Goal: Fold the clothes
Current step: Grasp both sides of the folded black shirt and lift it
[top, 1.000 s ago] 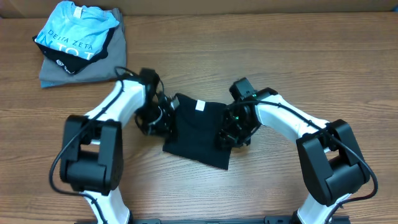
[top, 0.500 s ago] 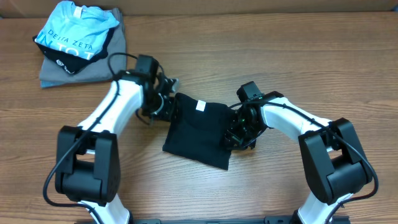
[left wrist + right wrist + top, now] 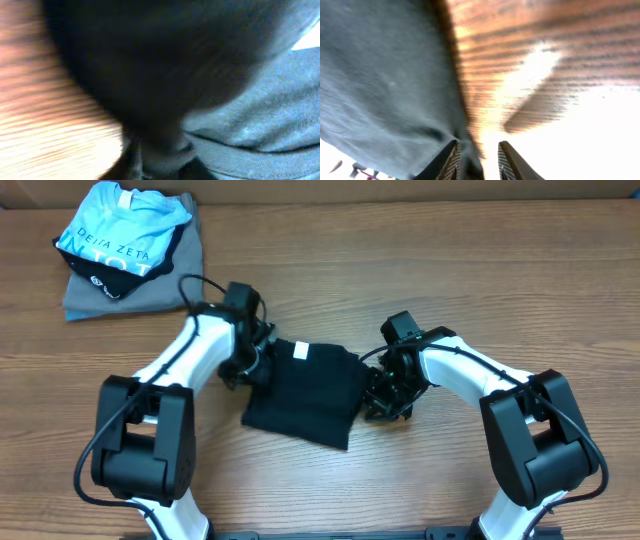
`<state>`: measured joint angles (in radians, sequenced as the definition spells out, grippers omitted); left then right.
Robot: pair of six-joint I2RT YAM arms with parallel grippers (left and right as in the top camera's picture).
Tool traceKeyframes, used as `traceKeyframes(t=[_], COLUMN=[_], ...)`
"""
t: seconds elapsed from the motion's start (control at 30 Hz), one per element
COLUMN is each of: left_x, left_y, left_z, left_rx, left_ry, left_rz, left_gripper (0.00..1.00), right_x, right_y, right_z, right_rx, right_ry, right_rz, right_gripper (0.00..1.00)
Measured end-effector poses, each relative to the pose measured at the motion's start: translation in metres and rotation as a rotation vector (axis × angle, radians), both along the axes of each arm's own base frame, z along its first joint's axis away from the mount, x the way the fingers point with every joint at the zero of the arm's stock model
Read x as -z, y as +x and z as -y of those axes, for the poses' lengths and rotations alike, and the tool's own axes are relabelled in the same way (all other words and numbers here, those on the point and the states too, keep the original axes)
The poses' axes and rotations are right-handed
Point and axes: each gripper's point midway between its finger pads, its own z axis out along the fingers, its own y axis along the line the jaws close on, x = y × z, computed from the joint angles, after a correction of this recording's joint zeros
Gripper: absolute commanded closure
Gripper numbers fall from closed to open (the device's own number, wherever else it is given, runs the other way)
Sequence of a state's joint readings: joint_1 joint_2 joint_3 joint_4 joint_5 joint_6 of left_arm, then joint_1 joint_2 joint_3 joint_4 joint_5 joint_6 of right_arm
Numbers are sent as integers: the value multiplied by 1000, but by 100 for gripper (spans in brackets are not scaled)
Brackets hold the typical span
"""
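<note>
Black T-shirt [image 3: 300,390] lay folded on surface [image 3: 450,280]. Left tool [image 3: 258,366] met its left edge, closure unreadable. Right tool [image 3: 380,398] met its right edge, jaws apart. Far left, well apart: light blue shirt [image 3: 120,225] lay atop grey shirt [image 3: 135,298].

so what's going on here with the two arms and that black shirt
Two arms are folding a black shirt on the table. It lies as a compact, roughly folded bundle with its white tag on top. The left pincer is at its left edge, but that wrist view is too blurred to show a grip. The right pincer is at the right edge, fingers apart. A blue shirt and a grey shirt are piled in the far left corner.
</note>
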<state>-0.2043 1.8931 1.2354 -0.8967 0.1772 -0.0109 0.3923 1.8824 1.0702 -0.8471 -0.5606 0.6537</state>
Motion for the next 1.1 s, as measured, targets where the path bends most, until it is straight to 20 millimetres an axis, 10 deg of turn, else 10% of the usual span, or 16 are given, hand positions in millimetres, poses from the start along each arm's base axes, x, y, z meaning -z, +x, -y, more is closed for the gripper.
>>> traceKeyframes(t=[0.3, 0.5, 0.73, 1.1], left_x=[-63, -88, -77, -4], left_y=[33, 44, 23, -20], left_z=[-8, -8, -7, 5], left_rx=[-33, -39, -46, -57], left_ry=[32, 21, -9, -103], left_rz=[43, 78, -10, -116], left_gripper=[29, 18, 10, 0], right_x=[-37, -63, -67, -36], right_y=[28, 53, 47, 12], right_z=[0, -6, -27, -54], right_rx=[-79, -121, -206, -148], right_ry=[59, 166, 221, 144], right_rz=[115, 257, 302, 178], right_gripper=[57, 72, 75, 77])
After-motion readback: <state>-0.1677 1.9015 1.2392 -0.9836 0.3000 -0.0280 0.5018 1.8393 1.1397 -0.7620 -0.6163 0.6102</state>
